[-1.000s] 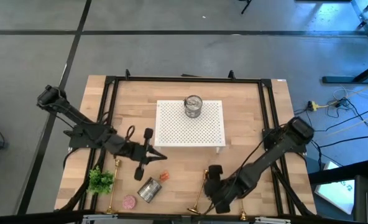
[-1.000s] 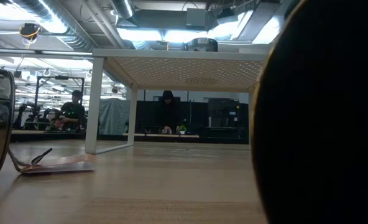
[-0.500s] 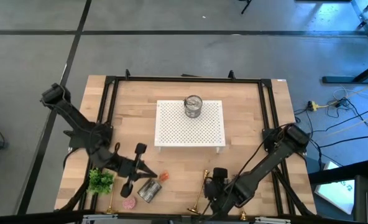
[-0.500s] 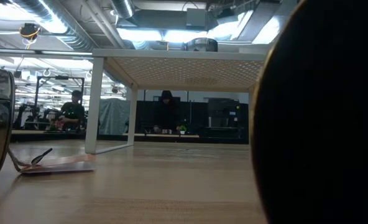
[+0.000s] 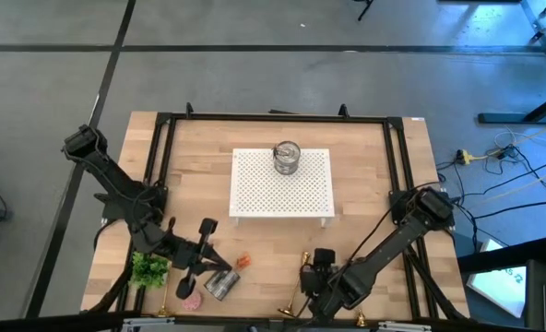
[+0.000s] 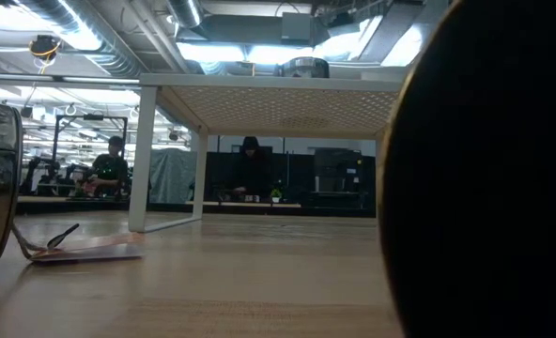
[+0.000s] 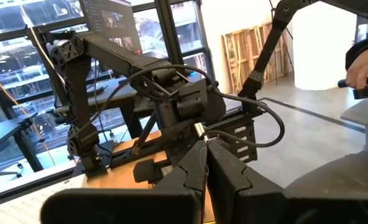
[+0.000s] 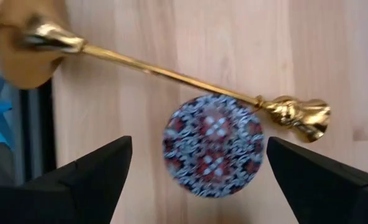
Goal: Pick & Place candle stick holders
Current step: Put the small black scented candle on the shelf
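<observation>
Worktop: over the last second the left arm swung toward the front edge; its left hand, closed and empty, now hangs above the silver tin and pink candle. Right hand dropped nearer the front, jaws widened, over 1 candle stick holder lying flat; likely lining up a pick. Another gold holder lies by the plant. Only the right wrist view shows the stem beside a patterned disc, between the open fingers. Low view: tin at left, white shelf behind.
</observation>
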